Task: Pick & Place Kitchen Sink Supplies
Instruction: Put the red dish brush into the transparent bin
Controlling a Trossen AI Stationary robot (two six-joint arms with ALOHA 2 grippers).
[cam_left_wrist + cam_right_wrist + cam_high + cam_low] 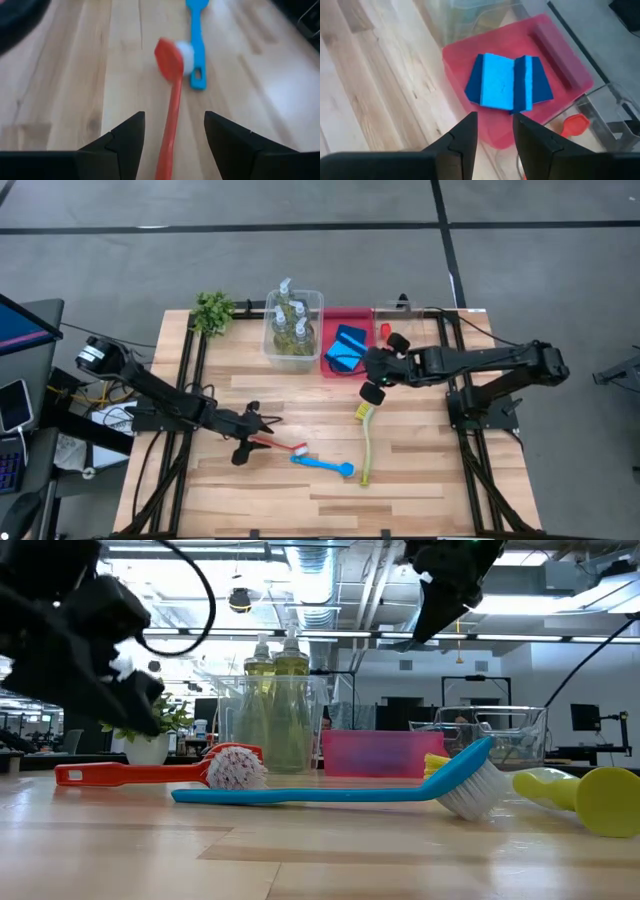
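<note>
Red brush (172,95) is lying on the table (420,470), handle between the left gripper's (174,135) spread fingers; light, stiff, best pinched mid-handle. Right gripper (495,131), part-open and empty, is hovering over the sponges (507,82).

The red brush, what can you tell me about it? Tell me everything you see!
The red brush is slim, looks like plastic, and has a long straight handle ending in a rounded red head with white bristles. It lies flat on the wooden table, and its head is close to the blue brush. The left gripper has its open fingers on either side of the handle, not squeezing it.
</note>
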